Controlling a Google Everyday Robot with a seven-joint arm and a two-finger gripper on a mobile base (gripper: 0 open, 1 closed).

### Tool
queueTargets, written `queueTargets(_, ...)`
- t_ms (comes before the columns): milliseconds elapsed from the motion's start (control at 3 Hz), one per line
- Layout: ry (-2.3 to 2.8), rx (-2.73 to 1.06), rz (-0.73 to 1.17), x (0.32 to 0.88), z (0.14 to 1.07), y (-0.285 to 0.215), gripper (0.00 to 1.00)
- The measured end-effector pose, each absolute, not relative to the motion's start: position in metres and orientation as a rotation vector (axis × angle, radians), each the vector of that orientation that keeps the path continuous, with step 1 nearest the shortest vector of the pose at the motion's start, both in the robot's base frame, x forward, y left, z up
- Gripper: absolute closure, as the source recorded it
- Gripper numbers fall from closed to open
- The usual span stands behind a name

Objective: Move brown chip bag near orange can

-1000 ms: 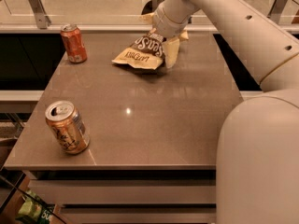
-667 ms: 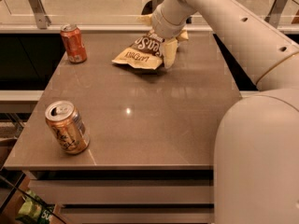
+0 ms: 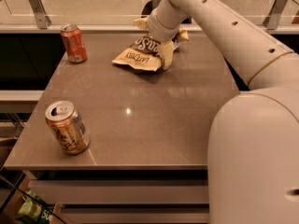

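Note:
The brown chip bag point(image 3: 140, 55) lies at the far middle of the table, its cream-yellow end pointing left and its dark brown end under the gripper. My gripper point(image 3: 161, 52) comes down from the upper right and is still wide open over the bag's right end, with one pale finger point(image 3: 167, 59) showing beside it. The bag still touches the table. The orange can point(image 3: 67, 127), pale golden-orange with a silver top, stands upright near the front left corner, far from the bag.
A deeper red-orange can point(image 3: 74, 43) stands at the far left of the grey table point(image 3: 154, 120). A glass rail with metal posts point(image 3: 39, 6) runs behind the table. My arm and body fill the right side.
The gripper and the bag have barely shifted, a little to the left. The cans have not moved.

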State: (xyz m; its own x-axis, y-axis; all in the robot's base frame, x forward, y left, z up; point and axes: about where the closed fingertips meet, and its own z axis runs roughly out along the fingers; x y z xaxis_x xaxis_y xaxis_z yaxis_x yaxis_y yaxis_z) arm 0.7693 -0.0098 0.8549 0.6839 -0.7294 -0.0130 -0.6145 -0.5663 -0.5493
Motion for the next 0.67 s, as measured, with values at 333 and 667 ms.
queueTargets(333,0.997,-2.394,-0.271,0.7695,0.8473,-0.0053,0.18)
queueTargets(667,0.997,-2.396,-0.267,0.7696,0.8449,-0.004,0.4)
